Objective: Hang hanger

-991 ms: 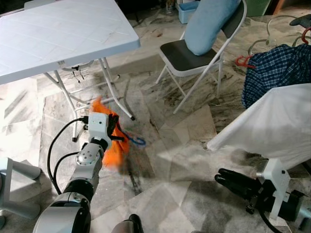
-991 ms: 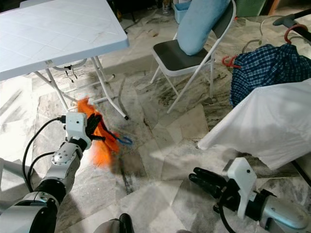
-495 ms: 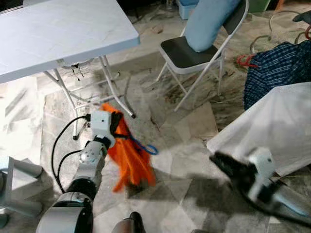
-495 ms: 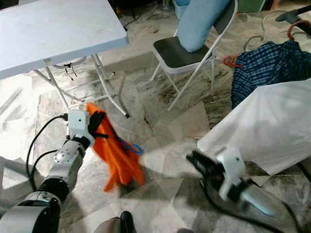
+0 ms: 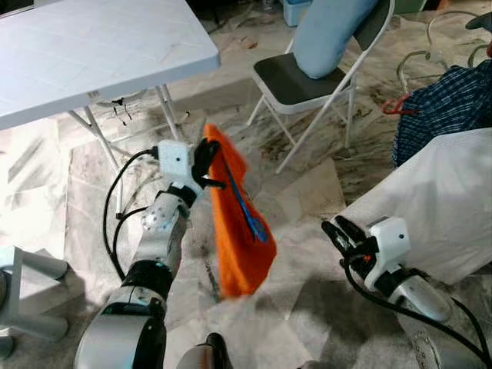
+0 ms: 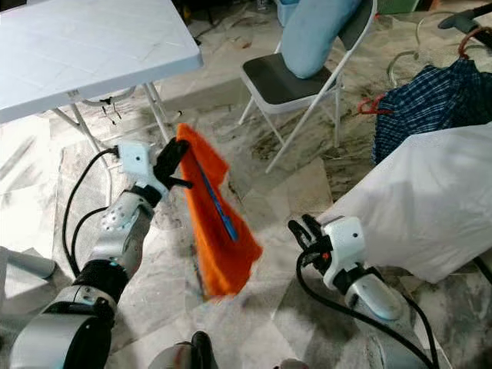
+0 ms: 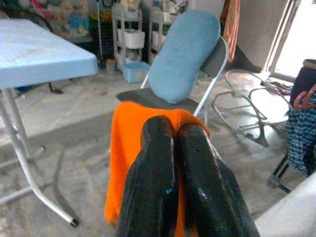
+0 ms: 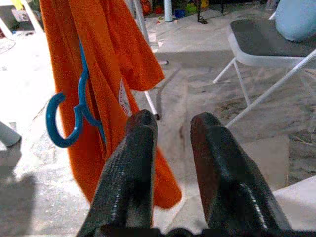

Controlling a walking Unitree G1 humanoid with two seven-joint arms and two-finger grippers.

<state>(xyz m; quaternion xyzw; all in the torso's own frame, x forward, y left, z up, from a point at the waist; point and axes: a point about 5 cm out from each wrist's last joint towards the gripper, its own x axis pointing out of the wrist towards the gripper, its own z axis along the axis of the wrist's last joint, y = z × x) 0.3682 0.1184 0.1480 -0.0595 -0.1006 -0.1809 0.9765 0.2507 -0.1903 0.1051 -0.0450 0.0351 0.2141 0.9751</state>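
My left gripper [image 5: 206, 157] is shut on the top edge of an orange garment [image 5: 238, 234] that hangs from it above the floor. A blue hanger [image 5: 247, 215] lies against the cloth, its hook [image 8: 61, 126] curling at the lower end. In the left wrist view the black fingers [image 7: 163, 182] press together over the orange cloth [image 7: 126, 148]. My right gripper [image 5: 340, 231] is open, low at the right, pointing toward the garment with a gap between them. The right wrist view has the fingers [image 8: 136, 163] apart, facing the orange garment [image 8: 94, 74].
A white folding table [image 5: 92, 54] stands at the back left. A folding chair [image 5: 307, 77] with a blue cushion [image 5: 327, 31] is behind the garment. A white sheet [image 5: 430, 200] and a plaid shirt [image 5: 446, 100] on a red hanger [image 5: 393, 104] are at the right.
My left gripper has lifted the orange garment up and to the right, so it now hangs free. The right gripper has swung in toward it from the lower right.
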